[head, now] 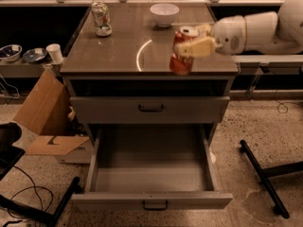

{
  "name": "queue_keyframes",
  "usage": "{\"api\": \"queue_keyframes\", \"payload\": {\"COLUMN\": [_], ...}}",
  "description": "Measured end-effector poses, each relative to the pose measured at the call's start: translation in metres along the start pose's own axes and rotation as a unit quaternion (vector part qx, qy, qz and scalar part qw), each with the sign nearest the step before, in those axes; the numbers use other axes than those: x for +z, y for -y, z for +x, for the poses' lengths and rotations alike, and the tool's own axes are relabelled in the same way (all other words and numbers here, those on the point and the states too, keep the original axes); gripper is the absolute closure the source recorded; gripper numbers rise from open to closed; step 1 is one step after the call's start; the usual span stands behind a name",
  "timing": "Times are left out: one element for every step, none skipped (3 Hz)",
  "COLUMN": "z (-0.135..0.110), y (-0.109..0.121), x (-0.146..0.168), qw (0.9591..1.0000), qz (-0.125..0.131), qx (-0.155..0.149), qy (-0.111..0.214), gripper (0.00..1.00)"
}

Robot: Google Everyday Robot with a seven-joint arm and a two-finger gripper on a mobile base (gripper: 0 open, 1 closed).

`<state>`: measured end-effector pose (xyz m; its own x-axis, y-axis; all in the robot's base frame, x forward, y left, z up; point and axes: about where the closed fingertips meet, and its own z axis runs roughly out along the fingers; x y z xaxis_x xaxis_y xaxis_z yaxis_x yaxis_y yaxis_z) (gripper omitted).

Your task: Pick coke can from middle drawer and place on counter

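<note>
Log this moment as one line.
gripper: shut on red-orange coke can | can: at glossy grey-brown counter's front edge, not released | wide grey metal middle drawer: open

The white arm (265,30) reaches in flat from the right side. Its gripper (189,40) hangs over the front right of the surface (118,56), jaws squeezed on the coke can (180,64).
</note>
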<state>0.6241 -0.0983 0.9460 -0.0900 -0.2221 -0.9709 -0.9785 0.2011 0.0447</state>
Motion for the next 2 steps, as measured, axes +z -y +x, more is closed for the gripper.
{"api": "queue_keyframes", "payload": {"z": [-0.039, -0.049], "y": [0.062, 0.106], "x": [0.014, 0.035], "qw": [0.9971, 0.9910], "qz": [0.074, 0.128], "qx": [-0.012, -0.040], "qy": [0.013, 0.004], "gripper": [1.00, 1.00]}}
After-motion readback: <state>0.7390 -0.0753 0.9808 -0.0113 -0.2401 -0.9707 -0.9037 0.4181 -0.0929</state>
